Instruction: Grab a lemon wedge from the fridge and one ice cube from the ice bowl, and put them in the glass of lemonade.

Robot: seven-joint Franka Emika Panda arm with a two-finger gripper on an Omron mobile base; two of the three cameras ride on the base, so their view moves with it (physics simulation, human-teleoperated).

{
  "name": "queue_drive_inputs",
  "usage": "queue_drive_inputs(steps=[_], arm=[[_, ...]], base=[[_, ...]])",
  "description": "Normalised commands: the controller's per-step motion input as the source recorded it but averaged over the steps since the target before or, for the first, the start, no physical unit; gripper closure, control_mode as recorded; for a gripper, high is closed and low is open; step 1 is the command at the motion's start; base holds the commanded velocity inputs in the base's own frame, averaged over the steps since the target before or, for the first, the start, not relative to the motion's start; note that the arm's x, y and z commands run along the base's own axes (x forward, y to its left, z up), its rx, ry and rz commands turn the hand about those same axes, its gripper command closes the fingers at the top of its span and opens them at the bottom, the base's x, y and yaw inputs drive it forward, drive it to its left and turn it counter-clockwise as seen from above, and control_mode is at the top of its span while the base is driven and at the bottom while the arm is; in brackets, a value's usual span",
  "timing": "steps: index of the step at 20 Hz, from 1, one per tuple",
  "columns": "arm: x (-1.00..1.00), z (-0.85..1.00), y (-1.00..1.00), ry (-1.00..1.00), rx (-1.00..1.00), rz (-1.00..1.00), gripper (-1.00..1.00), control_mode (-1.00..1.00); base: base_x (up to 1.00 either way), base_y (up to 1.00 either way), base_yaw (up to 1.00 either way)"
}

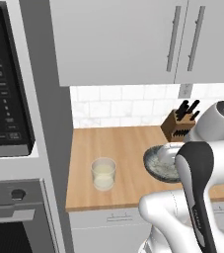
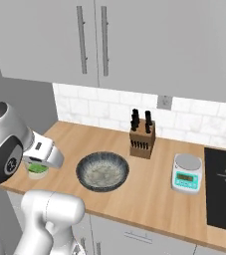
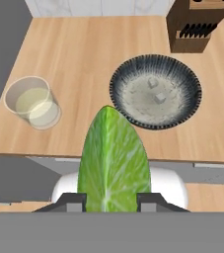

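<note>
So at the left end of the wooden counter (image 1: pixel 123 143), not far from its front edge, sits the glass of lemonade (image 1: pixel 103 173) with pale yellowish liquid in the bottom part. Just to its right is the ice bowl (image 3: pixel 155 91), dark and shallow, holding what looks like two small ice cubes (image 3: pixel 156 91) near the middle. Further right there's a knife block (image 2: pixel 142 138) back by the white tiled wall (image 2: pixel 104 109), then a white kitchen scale (image 2: pixel 187 173), and a black cooktop (image 2: pixel 224 189) at the right end. Grey cabinets (image 1: pixel 118 39) hang overhead, with an oven column (image 1: pixel 7 123) left of the counter. The arm is bent over the counter's front left corner, and the gripper (image 3: pixel 113 201) is clamped on the lemon wedge (image 3: pixel 113 158), which hangs up in the air in front of the counter edge, between glass and bowl.
</note>
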Motion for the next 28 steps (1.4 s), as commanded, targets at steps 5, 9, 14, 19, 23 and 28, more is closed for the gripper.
queue_drive_inputs(steps=[5, 9, 14, 19, 23, 28], arm=[[0.0, 0.0, 0.0, 0.0, 0.0, 0.0, 1.0, 1.0], [0.0, 0.0, 0.0, 0.0, 0.0, 0.0, 1.0, 1.0], [0.0, 0.0, 0.0, 0.0, 0.0, 0.0, 1.0, -1.0], [0.47, -0.22, 0.45, -0.02, 0.01, 0.08, 1.0, -1.0], [0.85, -0.32, 0.91, 0.0, 0.01, 0.2, 1.0, -1.0], [0.66, -0.38, 0.83, 0.02, 0.0, 0.24, 1.0, -1.0]], base=[[0.25, 0.0, 0.01], [0.41, 0.16, 0.0], [0.14, 0.06, 0.0], [0.0, 0.0, 0.0], [0.0, 0.0, 0.0], [0.0, 0.0, 0.0]])
